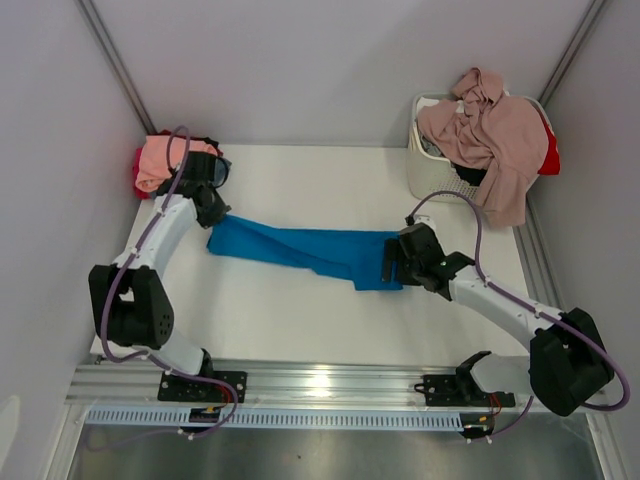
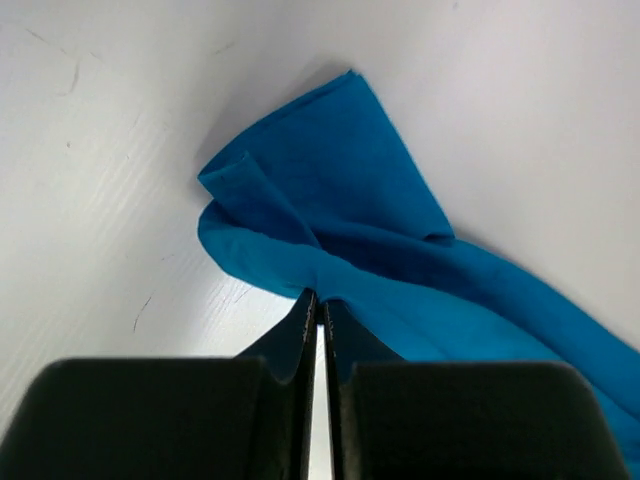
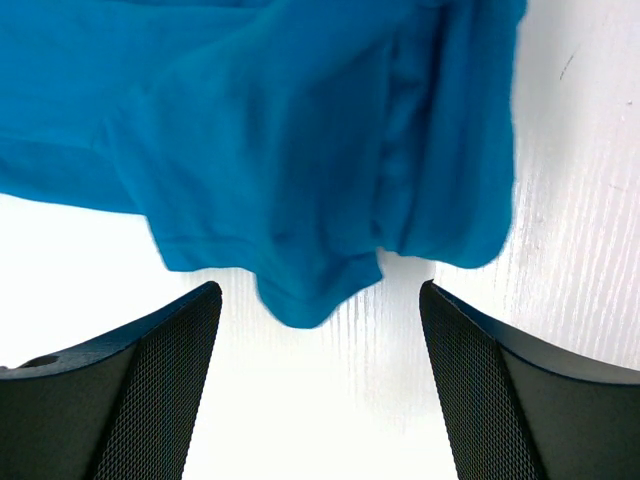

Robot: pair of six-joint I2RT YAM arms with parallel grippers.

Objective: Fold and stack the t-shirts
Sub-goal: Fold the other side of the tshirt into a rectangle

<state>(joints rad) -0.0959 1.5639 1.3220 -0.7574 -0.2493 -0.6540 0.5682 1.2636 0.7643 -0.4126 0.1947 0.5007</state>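
My left gripper (image 2: 318, 305) is clamped on one end of the bright blue t-shirt (image 1: 300, 250), which runs as a long band straight across to my right gripper (image 3: 318, 300). That one gapes wide, the hem just ahead of its fingertips (not yet between them, I think).

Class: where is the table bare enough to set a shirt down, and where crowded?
Bare: near strip between blue shirt and front rail; far middle between shirt pile and basket. Crowded: both far corners.
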